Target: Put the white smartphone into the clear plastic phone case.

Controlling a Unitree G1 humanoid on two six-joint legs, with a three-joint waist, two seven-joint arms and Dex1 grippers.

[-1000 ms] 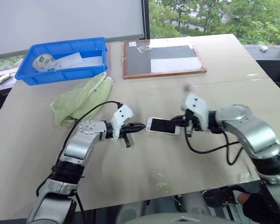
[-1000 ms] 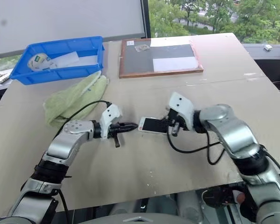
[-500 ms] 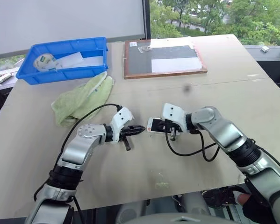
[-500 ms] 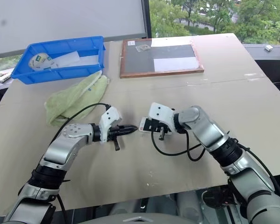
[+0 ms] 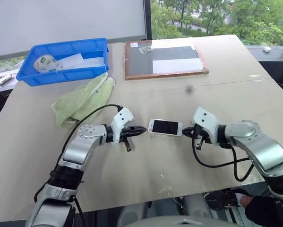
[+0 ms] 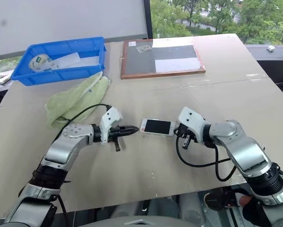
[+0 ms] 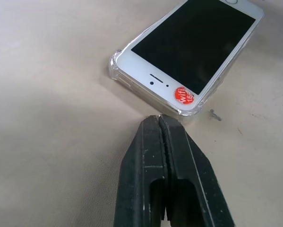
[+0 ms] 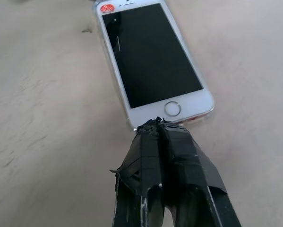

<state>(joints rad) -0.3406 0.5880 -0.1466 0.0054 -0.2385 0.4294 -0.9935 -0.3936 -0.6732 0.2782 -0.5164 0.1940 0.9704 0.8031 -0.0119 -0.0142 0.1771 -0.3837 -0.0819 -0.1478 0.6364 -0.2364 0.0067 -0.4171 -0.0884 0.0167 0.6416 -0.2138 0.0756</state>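
1. Phone [image 5: 165,127] lies flat, screen up, near the middle of the table [image 5: 217,71], between the two grippers
2. Clear case [image 7: 116,66] wraps the phone; its see-through rim shows around the white body at the corners, and a red round sticker [image 7: 184,96] sits on the phone's face at the speaker end
3. Left gripper [image 5: 141,129] has its fingers pressed together, holding nothing, with the tips just beside the sticker end of the phone; contact cannot be told
4. Right gripper [image 5: 187,133] is likewise clenched and empty, tips close to the home-button end
5. Green towel [image 5: 84,99] lies crumpled to the robot's left, beyond the left arm
6. Blue bin [image 5: 63,59] stands at the far left of the table with a few white items inside
7. Wood-framed dark board [image 5: 165,59] lies at the far side, beside the bin
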